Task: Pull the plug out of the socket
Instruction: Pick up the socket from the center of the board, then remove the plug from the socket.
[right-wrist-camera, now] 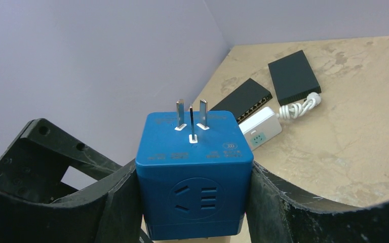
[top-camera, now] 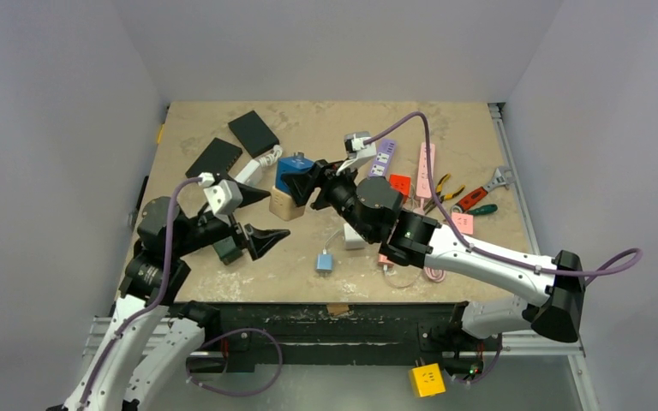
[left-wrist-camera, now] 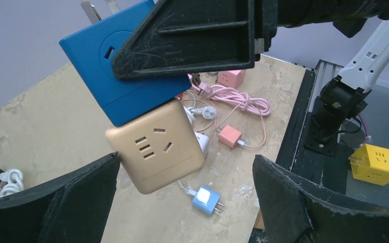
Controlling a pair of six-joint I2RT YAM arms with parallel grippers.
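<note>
A blue cube adapter (right-wrist-camera: 194,167) with its metal prongs pointing up is clamped between the fingers of my right gripper (right-wrist-camera: 194,172). Joined to its underside is a gold cube socket (left-wrist-camera: 157,147), tilted and well above the table. From above, the blue cube (top-camera: 294,167) sits over the gold cube (top-camera: 283,204) left of the table's middle. My left gripper (left-wrist-camera: 185,167) is open, with its fingers wide apart on either side of the gold cube's lower corner and touching nothing. In the top view the left gripper (top-camera: 261,218) is just left of the pair.
A small blue charger (left-wrist-camera: 207,199) and a pink charger with a coiled cable (left-wrist-camera: 229,135) lie on the table beneath. Two black boxes (top-camera: 254,133) and a white adapter (right-wrist-camera: 261,129) sit at the back left. Power strips (top-camera: 383,158) and hand tools (top-camera: 497,180) lie to the right. A yellow cube (top-camera: 427,379) rests below the table's edge.
</note>
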